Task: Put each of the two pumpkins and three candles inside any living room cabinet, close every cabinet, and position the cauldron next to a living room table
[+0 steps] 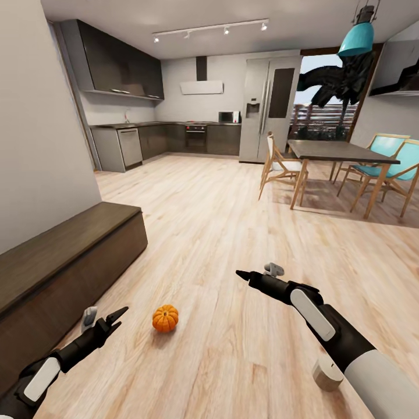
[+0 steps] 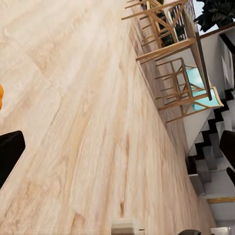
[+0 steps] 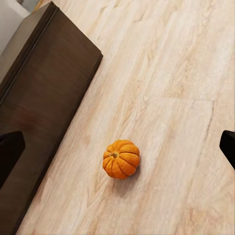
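Pincer beside one pumpkin, one candle.

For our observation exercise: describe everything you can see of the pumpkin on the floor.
The pumpkin is small, orange, round and ribbed, with a short stem. It sits alone on the light wood plank floor, casting a soft shadow, a little way out from the dark-brown cabinet. Nothing touches it but the floor; it lies between the left claw and the right claw.

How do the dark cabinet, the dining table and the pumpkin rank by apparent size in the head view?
1. cabinet, largest, though nearest the camera
2. dining table, farther off, so unsure
3. pumpkin, clearly smallest
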Robot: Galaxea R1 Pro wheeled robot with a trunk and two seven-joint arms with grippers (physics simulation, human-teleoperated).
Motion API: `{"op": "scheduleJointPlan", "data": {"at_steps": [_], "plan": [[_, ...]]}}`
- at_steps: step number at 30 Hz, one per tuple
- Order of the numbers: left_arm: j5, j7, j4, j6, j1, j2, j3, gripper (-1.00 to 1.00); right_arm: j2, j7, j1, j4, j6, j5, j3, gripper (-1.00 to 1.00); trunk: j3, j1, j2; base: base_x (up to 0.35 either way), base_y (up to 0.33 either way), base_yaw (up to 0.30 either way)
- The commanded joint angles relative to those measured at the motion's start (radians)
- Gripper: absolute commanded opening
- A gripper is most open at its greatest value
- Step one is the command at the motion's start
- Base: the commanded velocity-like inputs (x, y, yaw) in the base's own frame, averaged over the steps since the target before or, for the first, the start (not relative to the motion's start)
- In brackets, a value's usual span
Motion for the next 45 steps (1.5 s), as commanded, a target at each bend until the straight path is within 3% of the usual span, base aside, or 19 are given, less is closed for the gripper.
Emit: {"op": "scheduleJointPlan", "data": {"at_steps": [1, 15, 31, 45], "plan": [[0.006, -0.001, 0.001, 0.008, 0.000, 0.001, 0.001, 1.00, -0.001, 0.001, -0.001, 0.000, 0.001, -0.001, 0.001, 1.00, -0.001, 0.000, 0.000, 0.125, 0.033, 0.000], [0.009, -0.001, 0.002, 0.009, 0.000, 0.001, 0.001, 1.00, -0.002, 0.000, -0.001, -0.002, 0.001, 0.001, 0.001, 1.00, -0.001, 0.000, 0.000, 0.217, 0.005, 0.000], [0.006, -0.001, 0.000, 0.009, 0.000, 0.001, -0.001, 1.00, -0.002, 0.000, -0.001, 0.001, -0.001, 0.003, 0.001, 1.00, -0.001, 0.000, 0.000, 0.013, 0.000, 0.000], [0.008, -0.001, 0.001, 0.010, 0.000, 0.002, 0.000, 1.00, -0.004, 0.000, -0.001, 0.001, -0.001, 0.002, 0.001, 1.00, -0.055, 0.006, -0.004, 0.000, 0.000, 0.000]]}}
